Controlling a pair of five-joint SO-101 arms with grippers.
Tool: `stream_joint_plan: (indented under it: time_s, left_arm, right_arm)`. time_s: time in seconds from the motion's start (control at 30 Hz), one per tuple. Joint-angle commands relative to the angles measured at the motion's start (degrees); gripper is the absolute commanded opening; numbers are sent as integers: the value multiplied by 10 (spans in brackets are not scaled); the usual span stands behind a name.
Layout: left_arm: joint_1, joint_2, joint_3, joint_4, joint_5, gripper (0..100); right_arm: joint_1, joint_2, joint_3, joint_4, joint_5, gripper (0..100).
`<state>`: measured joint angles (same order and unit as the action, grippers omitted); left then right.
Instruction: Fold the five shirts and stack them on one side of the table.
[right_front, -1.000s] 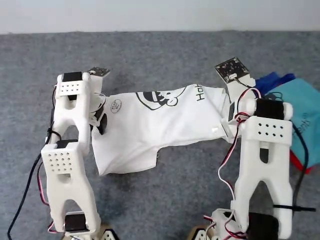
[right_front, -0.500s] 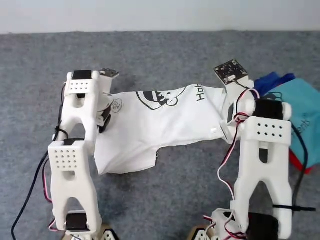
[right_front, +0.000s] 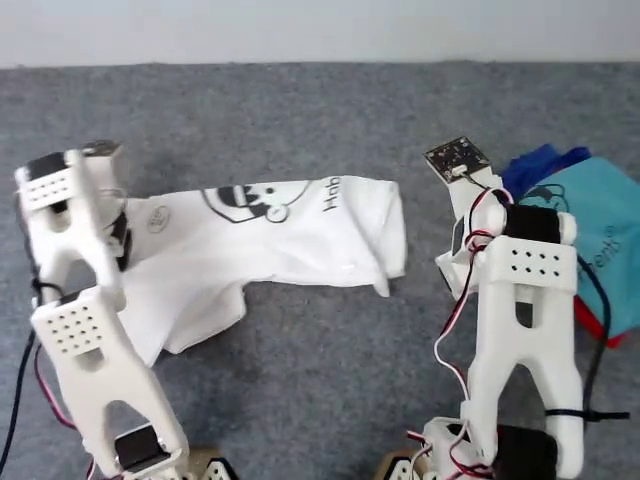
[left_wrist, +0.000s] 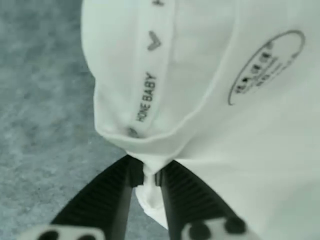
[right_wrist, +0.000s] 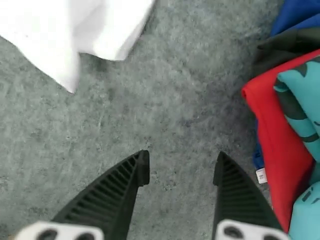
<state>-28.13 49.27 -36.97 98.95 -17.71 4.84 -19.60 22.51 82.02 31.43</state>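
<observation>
High view: white shirt (right_front: 270, 240) crumpled, stretched across grey bench (right_front: 300, 110), printed side up. Left arm (right_front: 85, 330) at shirt's collar end. Right arm (right_front: 525, 330) apart from shirt's other end. Shirt pile (right_front: 590, 240), teal on top with blue and red showing, at bench's right edge.

Left wrist view: left gripper (left_wrist: 147, 175) clenched on bunched fold of white shirt beside neck band.

Right wrist view: right gripper (right_wrist: 180, 167) released, jaws spread over bare bench, between white shirt's edge and shirt pile, touching neither.
</observation>
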Motion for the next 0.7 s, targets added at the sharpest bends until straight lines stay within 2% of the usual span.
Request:
stream_joint_plan:
  time_s: [0.0, 0.17, 0.47, 0.57, 0.67]
  left_arm:
    - [-11, -8, -15, 17, -8, 12]
    - [39, -8, -15, 17, -4, 13]
    - [149, -2, -15, 15, 17, 13]
    - [149, -2, -15, 15, 17, 13]
    - [117, -8, -15, 16, 18, 13]
  right_arm:
    - [-7, -24, 5, -41, -9, 218]
    - [-24, -4, 54, -171, -91, 219]
    - [-133, 83, 99, -366, -178, 215]
    - [-154, 111, 84, -427, -202, 215]
    - [-163, 156, 61, -435, -205, 215]
